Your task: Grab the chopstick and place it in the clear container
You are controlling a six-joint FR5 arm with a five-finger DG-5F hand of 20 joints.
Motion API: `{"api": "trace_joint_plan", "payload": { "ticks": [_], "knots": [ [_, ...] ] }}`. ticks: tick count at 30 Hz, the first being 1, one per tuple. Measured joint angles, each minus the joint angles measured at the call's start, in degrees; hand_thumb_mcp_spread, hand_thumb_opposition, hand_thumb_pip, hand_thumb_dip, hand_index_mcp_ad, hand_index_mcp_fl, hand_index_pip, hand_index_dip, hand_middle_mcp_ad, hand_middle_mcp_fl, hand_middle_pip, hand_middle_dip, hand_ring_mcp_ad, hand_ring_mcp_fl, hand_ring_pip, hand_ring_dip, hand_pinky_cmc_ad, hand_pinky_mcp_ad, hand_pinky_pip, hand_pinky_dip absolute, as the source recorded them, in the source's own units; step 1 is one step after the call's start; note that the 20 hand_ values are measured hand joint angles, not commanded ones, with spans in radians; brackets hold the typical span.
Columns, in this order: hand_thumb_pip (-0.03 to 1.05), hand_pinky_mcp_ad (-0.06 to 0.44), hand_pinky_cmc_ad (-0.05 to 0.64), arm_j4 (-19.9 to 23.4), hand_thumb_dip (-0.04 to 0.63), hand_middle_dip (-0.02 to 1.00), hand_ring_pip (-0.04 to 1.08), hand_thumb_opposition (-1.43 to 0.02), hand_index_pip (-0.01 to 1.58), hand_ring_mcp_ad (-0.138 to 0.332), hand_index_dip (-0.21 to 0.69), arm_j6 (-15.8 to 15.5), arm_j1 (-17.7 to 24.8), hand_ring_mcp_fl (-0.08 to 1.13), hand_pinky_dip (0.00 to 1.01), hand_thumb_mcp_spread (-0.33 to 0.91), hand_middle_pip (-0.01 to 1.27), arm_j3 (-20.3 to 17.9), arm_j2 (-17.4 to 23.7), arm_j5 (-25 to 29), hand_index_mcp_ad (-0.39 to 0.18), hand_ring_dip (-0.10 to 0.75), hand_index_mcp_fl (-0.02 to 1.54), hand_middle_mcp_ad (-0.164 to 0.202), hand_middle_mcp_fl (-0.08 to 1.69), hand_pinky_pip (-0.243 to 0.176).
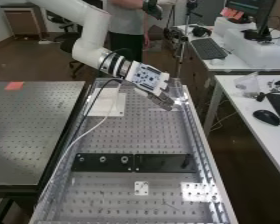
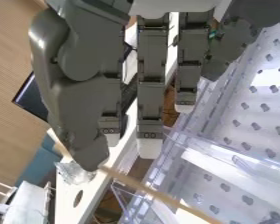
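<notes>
The robot hand (image 1: 162,99) pinches at its thumb tip the thin, smooth wooden chopstick (image 2: 160,195), which sticks out past the thumb. Near the hand is a shiny, clear plastic edge (image 2: 238,156); farther, open perforated plate (image 1: 150,132) lies before the flat black bars (image 1: 165,163).

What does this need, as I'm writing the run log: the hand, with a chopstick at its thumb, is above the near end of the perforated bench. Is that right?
Not quite: the high view shows the hand above the far end of the perforated bench, not the near end. The chopstick at its thumb stands, as in the wrist view.
</notes>
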Motion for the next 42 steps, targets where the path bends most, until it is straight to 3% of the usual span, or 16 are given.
{"api": "trace_joint_plan", "payload": {
  "ticks": [12, 15, 17, 19, 22, 24, 27, 29, 31, 37, 39, 42],
  "knots": [
    [0.46, 0.195, 0.382, 1.10, 0.278, 0.66, 0.07, -0.82, 0.07, 0.152, 0.347, -2.21, -0.22, 0.23, 0.16, 0.53, 0.12, 0.52, 0.25, -0.62, -0.206, 0.438, 0.65, 0.045, 0.69, 0.003],
    [0.40, 0.195, 0.368, 2.36, 0.262, 0.66, 0.08, -0.81, 0.04, 0.166, 0.358, -2.66, -0.48, 0.15, 0.15, 0.47, 0.09, 0.20, 0.95, -1.02, -0.202, 0.429, 0.52, 0.045, 0.53, -0.030],
    [0.34, 0.194, 0.365, 4.67, 0.243, 0.66, 0.08, -0.77, 0.03, 0.195, 0.363, -4.23, -0.93, 0.06, 0.15, 0.44, 0.09, -0.73, 2.41, -1.85, -0.206, 0.429, 0.37, 0.045, 0.40, -0.030],
    [0.29, 0.195, 0.365, 6.59, 0.211, 0.60, 0.08, -0.73, 0.02, 0.222, 0.360, -6.49, -1.41, 0.04, 0.18, 0.36, 0.09, -1.63, 4.03, -2.87, -0.206, 0.403, 0.28, 0.045, 0.23, -0.026],
    [0.27, 0.197, 0.367, 9.03, 0.126, 0.49, 0.08, -0.68, 0.02, 0.234, 0.363, -12.05, -2.29, 0.02, 0.20, 0.28, 0.09, -3.05, 6.80, -4.71, -0.175, 0.323, 0.25, 0.044, 0.15, -0.061],
    [0.27, 0.204, 0.375, 10.45, 0.087, 0.42, 0.08, -0.67, 0.02, 0.239, 0.361, -17.85, -3.23, 0.00, 0.20, 0.26, 0.09, -4.14, 9.34, -6.65, -0.171, 0.269, 0.22, 0.044, 0.10, -0.059],
    [0.27, 0.215, 0.377, 11.10, 0.051, 0.34, 0.08, -0.65, 0.04, 0.243, 0.328, -23.18, -4.40, 0.00, 0.20, 0.22, 0.11, -4.86, 11.57, -8.83, -0.171, 0.197, 0.23, 0.044, 0.09, -0.091],
    [0.27, 0.215, 0.379, 10.93, 0.037, 0.32, 0.08, -0.63, 0.04, 0.243, 0.314, -27.82, -5.77, 0.00, 0.20, 0.21, 0.11, -4.99, 13.18, -12.21, -0.173, 0.173, 0.23, 0.044, 0.07, -0.089],
    [0.27, 0.213, 0.394, 9.91, 0.023, 0.28, 0.08, -0.63, 0.04, 0.248, 0.297, -31.65, -6.70, 0.00, 0.20, 0.21, 0.11, -4.68, 13.94, -14.93, -0.173, 0.141, 0.16, 0.044, 0.07, -0.108],
    [0.27, 0.211, 0.431, 2.94, 0.005, 0.17, 0.06, -0.64, 0.04, 0.257, 0.157, -48.69, -9.40, 0.00, 0.16, 0.15, 0.11, -1.81, 15.05, -22.46, -0.140, 0.044, 0.05, 0.042, 0.05, -0.154],
    [0.28, 0.211, 0.447, 0.99, 0.005, 0.15, 0.05, -0.64, 0.03, 0.257, 0.126, -55.35, -10.49, 0.01, 0.16, 0.15, 0.11, -1.08, 15.50, -24.81, -0.138, 0.028, 0.02, 0.045, 0.05, -0.155],
    [0.29, 0.211, 0.445, -0.85, 0.000, 0.11, 0.05, -0.64, 0.04, 0.255, 0.096, -62.22, -12.14, 0.01, 0.16, 0.14, 0.11, -0.34, 16.23, -27.37, -0.141, -0.019, 0.02, 0.040, 0.05, -0.154]
  ]
}}
